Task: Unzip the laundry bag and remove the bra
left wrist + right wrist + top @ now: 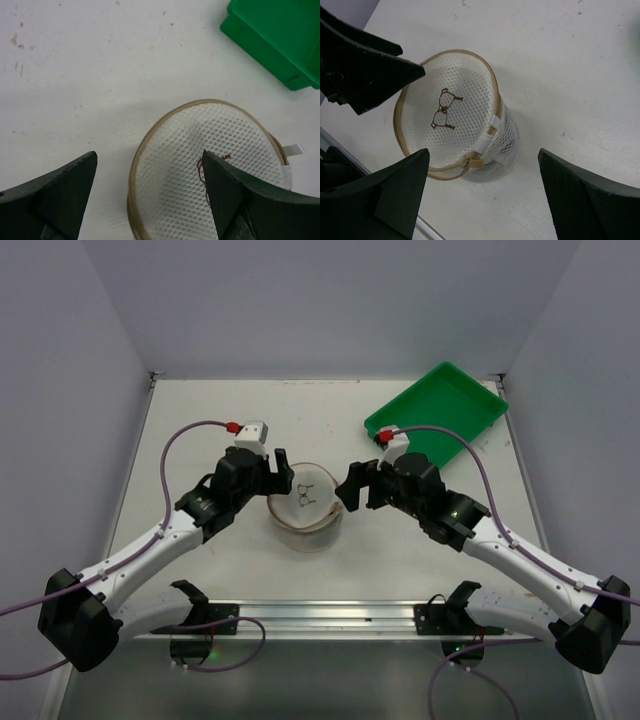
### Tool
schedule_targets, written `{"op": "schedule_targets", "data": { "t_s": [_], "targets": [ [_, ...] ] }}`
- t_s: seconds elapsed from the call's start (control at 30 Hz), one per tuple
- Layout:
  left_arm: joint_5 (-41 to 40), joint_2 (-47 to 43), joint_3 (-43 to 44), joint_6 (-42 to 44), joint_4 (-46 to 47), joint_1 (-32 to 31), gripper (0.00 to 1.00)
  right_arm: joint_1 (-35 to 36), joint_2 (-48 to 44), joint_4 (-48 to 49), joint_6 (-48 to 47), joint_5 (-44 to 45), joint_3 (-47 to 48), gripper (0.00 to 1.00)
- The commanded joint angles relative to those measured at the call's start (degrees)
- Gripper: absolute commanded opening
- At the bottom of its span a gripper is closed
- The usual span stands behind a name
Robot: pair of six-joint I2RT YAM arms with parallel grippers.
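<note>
The laundry bag (pixel 305 508) stands as a short white mesh cylinder at the table's middle, its round face with the small bra drawing (pixel 442 109) turned up. A tan zipper runs round the rim, and its pull (pixel 479 162) lies at the edge beside a white tab (pixel 490 131). My left gripper (pixel 149 153) is open above the bag (pixel 200 150), one finger (pixel 230 190) over the mesh face, the other off its left side. My right gripper (pixel 484 151) hangs open above the bag's (pixel 450 100) side with the pull. The bra is hidden.
A green rectangular tray (pixel 437 410) lies at the back right of the white table (pixel 200 400); its corner (pixel 280 35) shows in the left wrist view. A metal rail (pixel 320 615) runs along the near edge between the arm bases.
</note>
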Motion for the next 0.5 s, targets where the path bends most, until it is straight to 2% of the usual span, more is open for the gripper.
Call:
{"op": "schedule_targets", "data": {
  "t_s": [0.0,0.13,0.47],
  "targets": [
    [4.65,2.54,4.3,4.72,4.39,1.71,0.87,0.29,-0.95,2.23,0.34,-1.39,-1.19,0.91],
    [7.11,4.13,4.65,4.63,4.31,2.59,0.81,0.38,-2.53,2.85,0.51,-1.22,-2.77,0.91],
    [14.93,7.56,3.51,3.58,4.31,3.38,0.79,0.29,-6.22,3.38,0.95,-0.95,-6.37,0.9]
  ]
}}
